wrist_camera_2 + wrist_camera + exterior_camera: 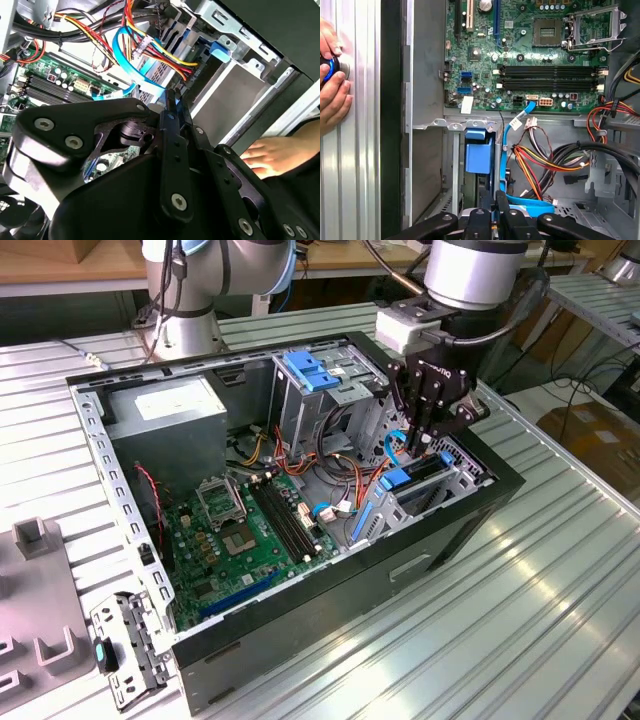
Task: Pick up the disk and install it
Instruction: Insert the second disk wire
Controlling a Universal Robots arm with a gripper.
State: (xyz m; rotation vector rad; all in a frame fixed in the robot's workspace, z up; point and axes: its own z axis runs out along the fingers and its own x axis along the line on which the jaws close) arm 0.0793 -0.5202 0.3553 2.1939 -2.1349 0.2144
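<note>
Ribbed aluminium bench (560, 570) carries an open black desktop PC case (330, 585), w/ the grey arm base (190, 300) behind it. Inside the case: grey metal power-supply box w/ white sticker (165, 410) at the far corner, green motherboard (250, 530) on the floor, steel drive cage (455, 475) at the front end. Black two-finger gripper (418, 440) hangs over that cage, fingers nearly together, pinching the blue flat cable. Exterior view gives the whole case; first wrist view adds a hand (332, 85) on a blue-ringed knob (331, 67) outside the case wall. Second wrist view shows a hand (272, 155) beside the case, plus the blue flat cable (125, 60).
</note>
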